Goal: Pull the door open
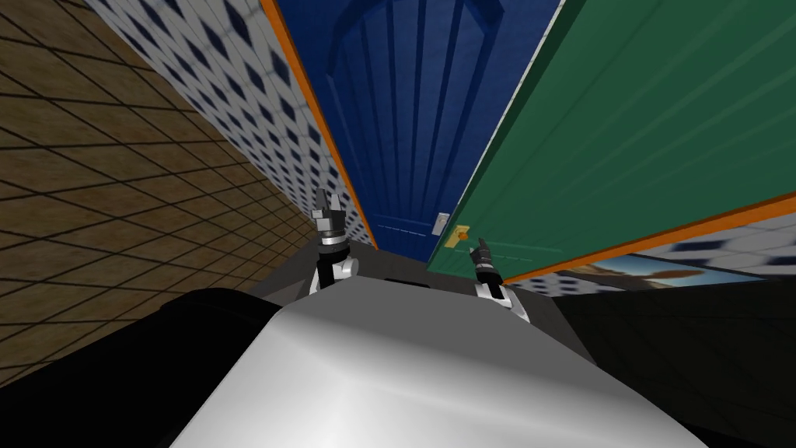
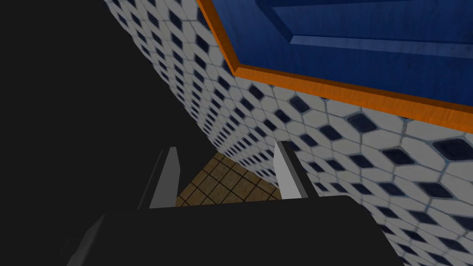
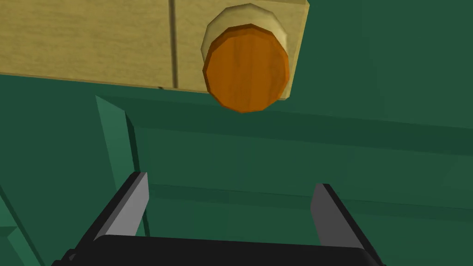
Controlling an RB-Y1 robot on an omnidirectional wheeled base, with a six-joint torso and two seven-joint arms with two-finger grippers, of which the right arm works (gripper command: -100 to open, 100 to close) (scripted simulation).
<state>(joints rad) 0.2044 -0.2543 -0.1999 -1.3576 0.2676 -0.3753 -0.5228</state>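
**A:** How far along is the pull?

**B:** Barely begun, I judge. The right gripper (image 3: 230, 184) sits close to the green door (image 3: 286, 157). Its two fingers are spread wide with nothing between them. The orange knob (image 3: 247, 69) lies just beyond the fingertips, apart from both, so there is no grasp yet.

**A:** Where is that knob on the door?

**B:** It sits on a pale yellow plate (image 3: 92, 41) near the door's edge, on the side next to the blue door (image 1: 404, 117). In the head view it is just past the right gripper.

**A:** So what is left?

**B:** Nearly everything: reach forward, close on the knob, then draw the panel towards me. I cannot tell whether the door has left its frame at all.

**A:** And the other arm?

**B:** The left gripper (image 1: 328, 204) is raised on my left, near the wall (image 2: 323, 152). Its fingers are parted too and hold nothing.

**A:** What about the surface and the room?

**B:** The floor (image 1: 116, 171) is plain dark grey. The wall is white tile set with dark blue diamonds. Ahead, the blue door is panelled, has an orange frame (image 2: 351, 94) and carries a small grey plate (image 1: 441, 224). The green door stands to its right, with orange trim along its far side. A black area (image 1: 93, 389) lies low on my left.
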